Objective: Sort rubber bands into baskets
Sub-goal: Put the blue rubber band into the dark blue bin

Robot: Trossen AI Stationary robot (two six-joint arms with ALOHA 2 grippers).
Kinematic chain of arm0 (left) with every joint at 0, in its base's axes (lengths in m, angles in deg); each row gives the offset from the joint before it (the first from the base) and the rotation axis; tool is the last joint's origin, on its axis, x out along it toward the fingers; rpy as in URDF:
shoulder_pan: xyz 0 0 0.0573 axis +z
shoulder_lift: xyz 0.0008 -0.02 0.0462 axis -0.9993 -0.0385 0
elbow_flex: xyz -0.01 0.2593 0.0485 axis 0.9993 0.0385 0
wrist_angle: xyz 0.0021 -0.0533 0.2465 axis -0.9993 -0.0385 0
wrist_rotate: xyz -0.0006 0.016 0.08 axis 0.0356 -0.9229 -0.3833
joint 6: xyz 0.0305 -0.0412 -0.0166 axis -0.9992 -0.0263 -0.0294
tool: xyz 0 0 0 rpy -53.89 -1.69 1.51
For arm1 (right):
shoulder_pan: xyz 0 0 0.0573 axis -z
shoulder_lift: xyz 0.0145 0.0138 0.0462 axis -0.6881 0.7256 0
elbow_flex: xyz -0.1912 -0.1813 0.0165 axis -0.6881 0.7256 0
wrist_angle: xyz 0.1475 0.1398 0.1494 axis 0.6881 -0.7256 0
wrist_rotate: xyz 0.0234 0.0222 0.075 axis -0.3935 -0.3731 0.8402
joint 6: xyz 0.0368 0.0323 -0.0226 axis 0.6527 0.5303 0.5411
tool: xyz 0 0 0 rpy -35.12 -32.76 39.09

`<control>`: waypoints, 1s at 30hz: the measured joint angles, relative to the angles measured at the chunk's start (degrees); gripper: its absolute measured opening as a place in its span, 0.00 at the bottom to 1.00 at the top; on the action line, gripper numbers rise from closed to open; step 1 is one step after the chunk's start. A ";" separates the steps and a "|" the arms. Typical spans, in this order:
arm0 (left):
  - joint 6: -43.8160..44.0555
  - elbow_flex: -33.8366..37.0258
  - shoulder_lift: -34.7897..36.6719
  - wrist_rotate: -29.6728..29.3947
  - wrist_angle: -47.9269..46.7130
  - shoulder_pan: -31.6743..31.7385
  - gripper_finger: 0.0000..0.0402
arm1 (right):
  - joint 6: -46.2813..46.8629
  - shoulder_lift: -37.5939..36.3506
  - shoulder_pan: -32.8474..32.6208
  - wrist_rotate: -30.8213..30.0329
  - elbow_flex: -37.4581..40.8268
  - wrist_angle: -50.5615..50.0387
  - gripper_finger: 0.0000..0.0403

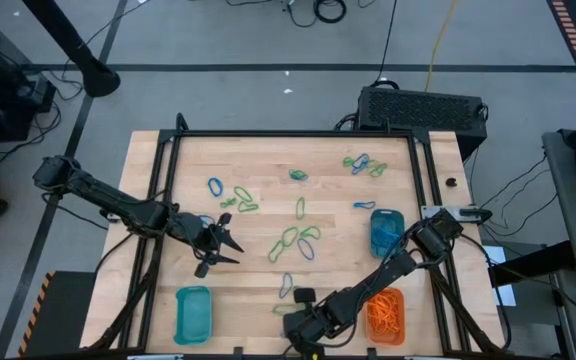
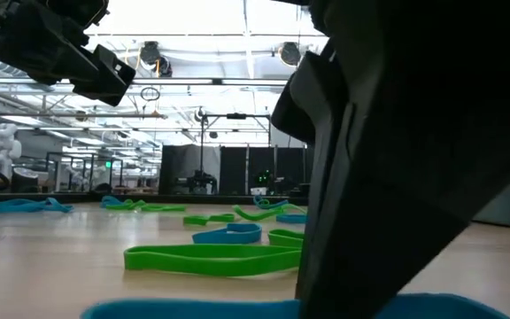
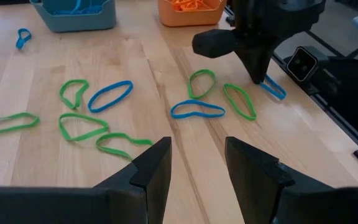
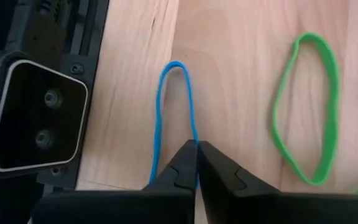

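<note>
My right tool [image 4: 196, 163] is clenched on one side strand of a blue rubber band [image 4: 166, 106] lying flat at the near bench edge, just left of the orange basket [image 1: 388, 315]. Judged light, limp and stretchy — a pinch on a single strand should lift it, though it may slip. My left tool [image 3: 194, 165] stands released, well left of that basket. The bench [image 1: 258, 160] is bare pale wood; beyond it — an open workshop hall.
</note>
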 joint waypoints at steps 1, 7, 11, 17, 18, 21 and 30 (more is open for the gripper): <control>0.01 0.00 0.00 0.00 0.02 0.00 0.39 | 0.08 0.11 0.16 -0.11 -0.63 -0.69 0.02; 0.03 0.00 0.00 0.00 0.02 0.00 0.39 | 0.32 0.53 1.72 -3.52 -6.61 -8.93 0.00; 0.16 0.00 0.00 0.00 0.02 0.00 0.39 | 0.38 0.38 3.04 -4.58 -12.24 -18.19 0.00; 0.14 0.00 0.00 0.00 0.00 0.00 0.39 | 0.35 0.31 4.26 -4.53 -19.73 -33.76 0.00; 0.14 0.00 0.00 0.00 -0.02 0.00 0.39 | 0.35 0.27 4.39 -4.55 -20.70 -36.72 0.00; 0.10 0.00 0.00 0.00 -0.02 0.00 0.39 | 0.54 0.02 4.42 -5.40 -22.66 -45.07 0.00; 0.01 0.00 0.00 0.00 -0.04 0.00 0.39 | 3.14 -8.21 4.70 -12.58 -22.79 -61.31 0.00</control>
